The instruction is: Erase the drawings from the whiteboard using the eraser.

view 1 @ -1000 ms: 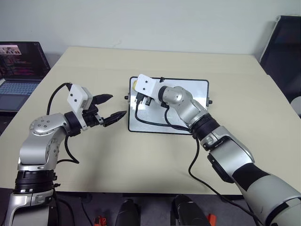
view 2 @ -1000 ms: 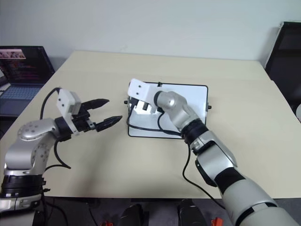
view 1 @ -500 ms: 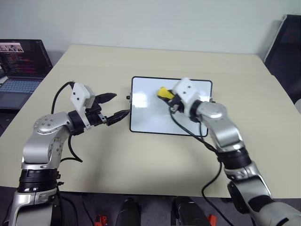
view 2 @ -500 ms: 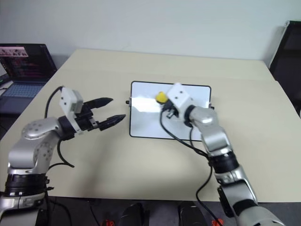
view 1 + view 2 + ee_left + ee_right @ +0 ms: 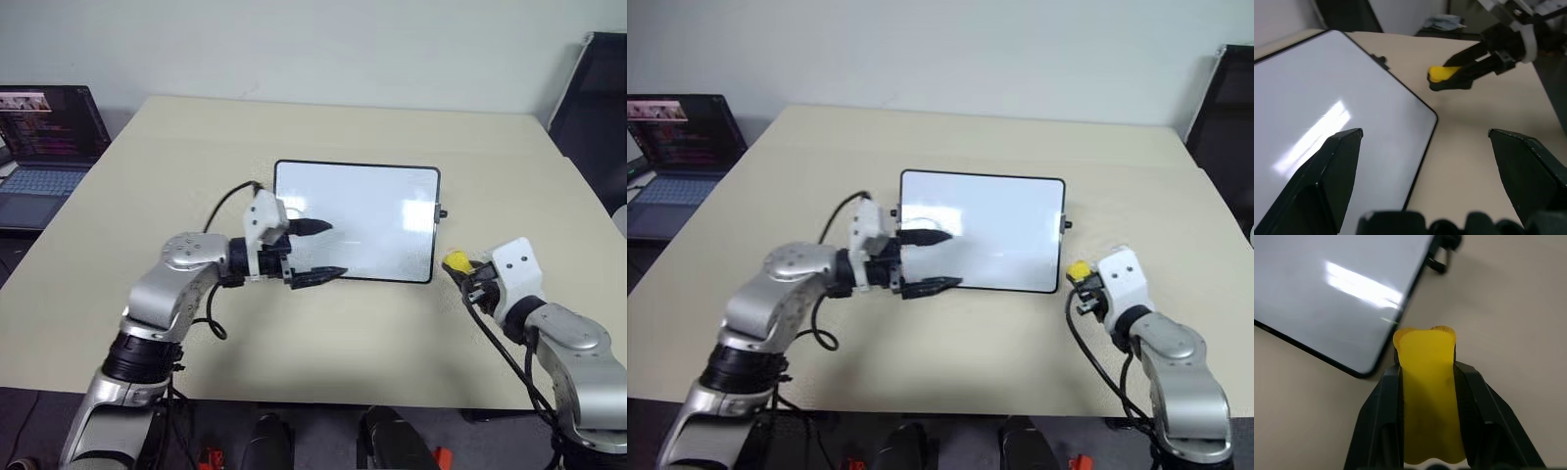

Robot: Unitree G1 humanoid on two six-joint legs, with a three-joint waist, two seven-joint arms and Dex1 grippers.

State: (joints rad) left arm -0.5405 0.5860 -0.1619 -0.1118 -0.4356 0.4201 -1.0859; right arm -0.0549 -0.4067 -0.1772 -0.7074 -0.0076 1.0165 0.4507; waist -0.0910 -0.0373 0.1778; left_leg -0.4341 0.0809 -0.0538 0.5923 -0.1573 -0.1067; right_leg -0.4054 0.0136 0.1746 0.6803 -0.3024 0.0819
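So I'm looking down at the desk (image 5: 294, 323), big beige thing, with a laptop (image 5: 44, 137) sitting way off on a side surface to my left. In the middle of the desk the whiteboard (image 5: 367, 211) is lying flat, and honestly it's looking clean to me: I'm not seeing any drawings on it, just glare, so my guess is the wiping part is basically done.

My left hand (image 5: 315, 250) is hanging over the near left corner of the board, fingers spread wide apart, gripping nothing. The lower finger isn't touching the frame, it's well above it.

My right hand (image 5: 1427, 396) is off the board entirely, out past its near right corner over bare desk, and it's clamping the eraser (image 5: 457, 261) tight between both fingers, yellow end poking out toward the board.

Reckon I'm at the wrap-up step. Next move probably calls for one check of the surface for leftover strokes, then lowering the eraser onto the desk and letting go gently so it doesn't bounce.
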